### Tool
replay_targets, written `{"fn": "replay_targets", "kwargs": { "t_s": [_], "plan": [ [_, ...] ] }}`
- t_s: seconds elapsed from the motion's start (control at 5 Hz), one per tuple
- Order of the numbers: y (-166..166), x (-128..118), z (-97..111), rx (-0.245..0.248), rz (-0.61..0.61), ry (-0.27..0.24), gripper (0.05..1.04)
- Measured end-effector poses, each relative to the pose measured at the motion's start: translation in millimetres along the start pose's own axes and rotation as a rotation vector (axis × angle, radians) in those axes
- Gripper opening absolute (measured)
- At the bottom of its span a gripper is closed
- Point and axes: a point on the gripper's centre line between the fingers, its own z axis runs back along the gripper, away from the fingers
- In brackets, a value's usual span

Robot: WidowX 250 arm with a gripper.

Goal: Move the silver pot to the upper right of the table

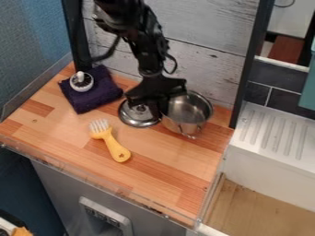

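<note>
the lid (137, 120) could be knocked aside if the gripper (153, 102) is swung low, or the pot (188, 112) tipped by an uneven push; whether anything is gripped cannot be told. the pot is set toward the table's (169, 168) upper right, just right of the gripper, its left rim partly covered

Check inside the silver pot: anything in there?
Only bare metal shows inside the silver pot. The end effector covers part of the side toward the metal lid, so I can't see what's there.
</note>
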Motion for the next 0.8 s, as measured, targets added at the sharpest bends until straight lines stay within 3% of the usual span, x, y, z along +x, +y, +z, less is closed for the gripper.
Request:
{"fn": "replay_targets", "kwargs": {
  "t_s": [0.4, 0.6, 0.8],
  "plan": [
    [-7, -3, -12, -0.024, -0.007, 0.032, 0.097],
    [-2, -8, -18, 0.011, -0.001, 0.064, 0.274],
    [2, -6, -18, 0.036, 0.033, 0.047, 0.561]
  ]
}}
